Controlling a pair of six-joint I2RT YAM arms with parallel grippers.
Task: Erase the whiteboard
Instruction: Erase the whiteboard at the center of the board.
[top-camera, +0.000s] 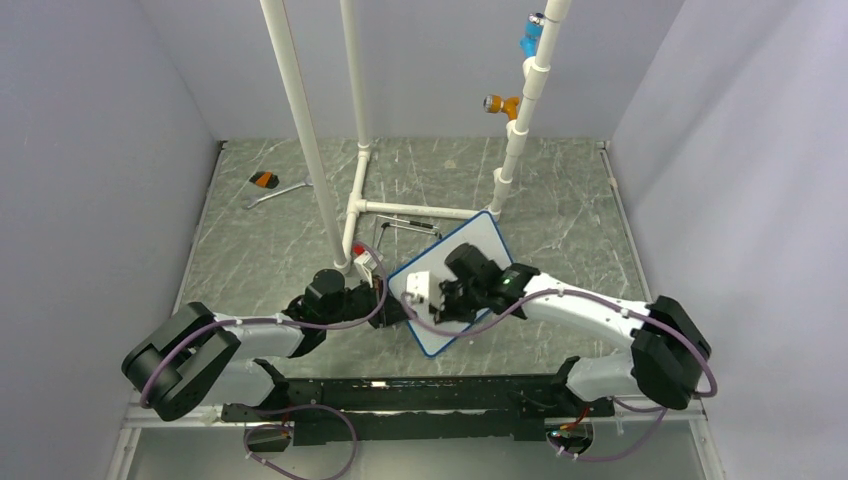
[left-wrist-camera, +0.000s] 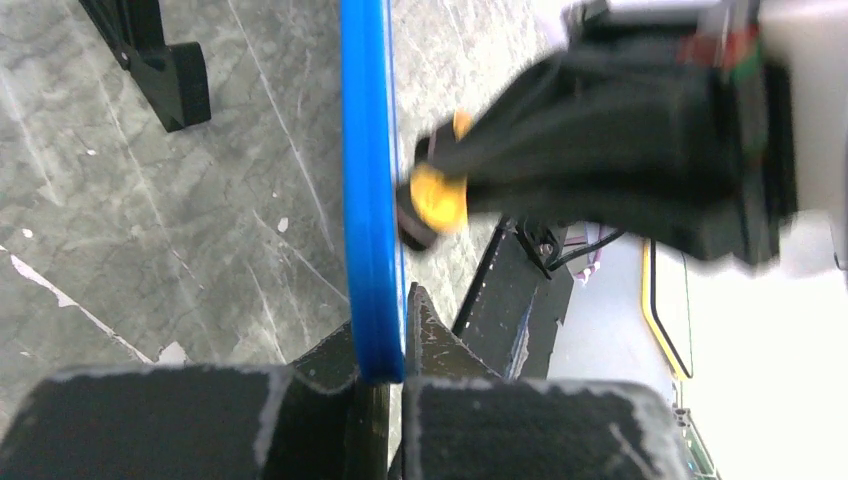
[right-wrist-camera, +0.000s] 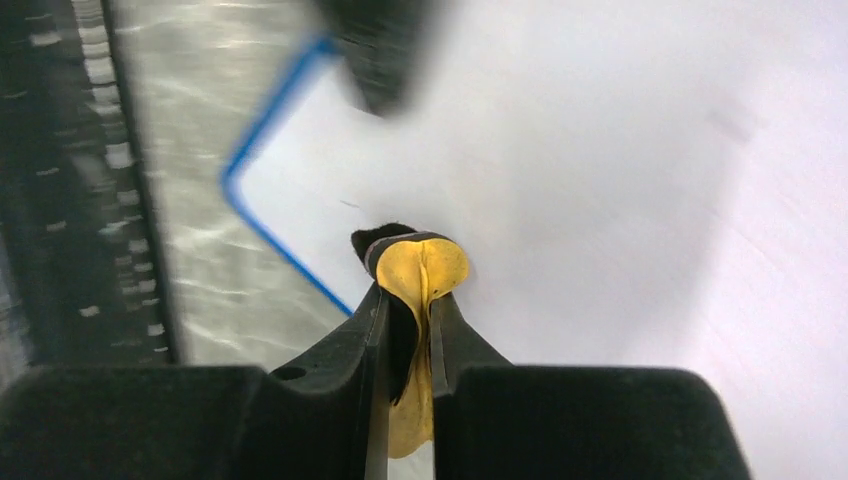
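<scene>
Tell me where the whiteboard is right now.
Top view: the whiteboard is mid-table, near the base of the white pipe frame, between both arms. The left gripper clamps its blue edge; the right gripper holds a yellow pad at its face.

A white plastic pipe frame (top-camera: 305, 130) with 3 uprights stands on the grey marbled tabletop (top-camera: 250, 260); a silver wrench (top-camera: 278, 193) lies far left.

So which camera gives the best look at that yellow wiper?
The right wrist view: the yellow wiper is sharp, pinched in the right gripper at the whiteboard. The left wrist view shows it blurred; overhead, the arm hides it.
</scene>
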